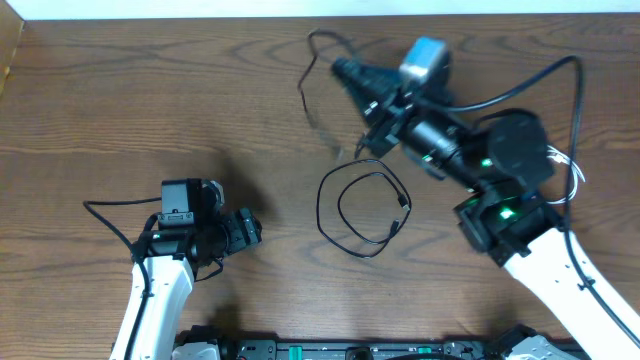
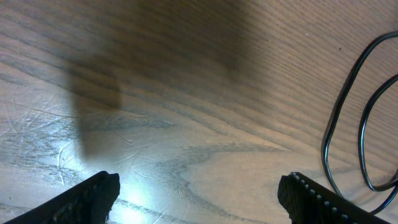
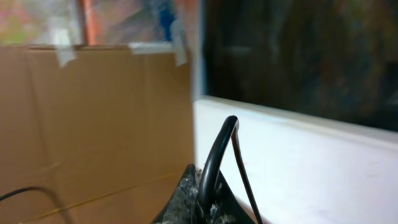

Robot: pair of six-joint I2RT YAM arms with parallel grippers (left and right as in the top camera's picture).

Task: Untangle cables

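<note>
Nearest the robot's base, the left gripper is held low over the wooden table. Its two fingers are spread wide, and nothing is seen between them but bare wood.

Just to the right of that gripper, near the middle of the table, a coiled black cable is laid flat in two loose loops, with a small plug at its right side. It is touched by neither gripper.

Farther back, the right gripper is reached toward the far edge of the table. Its jaws are closed tight on a second black cable. From the pinch, this cable is arched upward, and it then hangs down in the air to the left of the gripper.

Beyond the table, a cardboard panel is seen in the right wrist view.

A thin white cable can be made out beside the right arm's wrist.
</note>
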